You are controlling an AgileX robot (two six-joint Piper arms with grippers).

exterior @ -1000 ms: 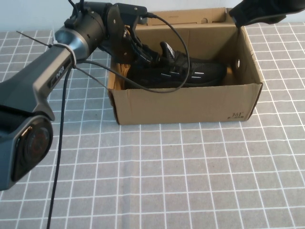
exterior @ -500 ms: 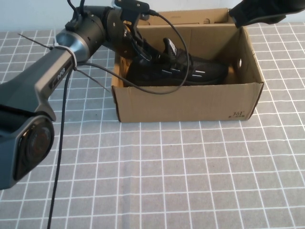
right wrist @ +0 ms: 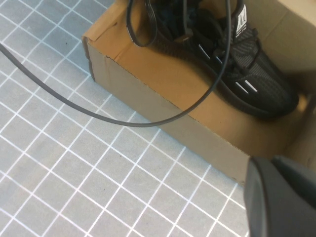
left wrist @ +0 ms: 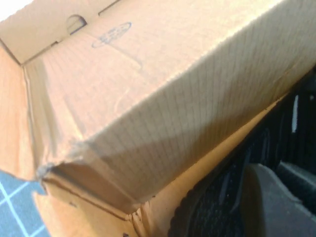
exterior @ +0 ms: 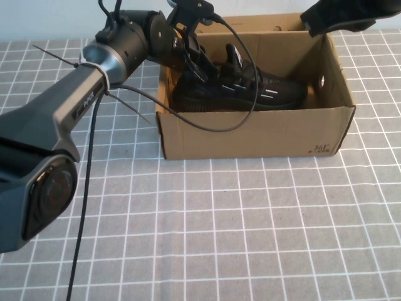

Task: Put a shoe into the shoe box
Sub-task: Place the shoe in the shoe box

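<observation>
- Lying inside the shoe box (exterior: 250,135), the shoe (exterior: 241,91) rests on the box floor with its toe toward 3 o'clock and its heel toward 9 o'clock in the high view.
- Its tongue stands up near the middle, and white dash marks show along the side facing the camera.
- The shoe box sits on the checked cloth (exterior: 219,238) at about 12 o'clock of the scene, open at the top, with small dark print at its near corner toward 3 o'clock.
- The left gripper (exterior: 203,63) reaches into the box at the heel end, at about 11 o'clock; its fingers are clenched together right at the shoe's heel, but whether they pinch any part of it cannot be told.
- A black cable (exterior: 241,94) loops from the left arm across the shoe and over the near wall.
- The right gripper (exterior: 341,15) hangs above the far corner of the box at about 1 o'clock, fingers drawn together with nothing between them.
</observation>
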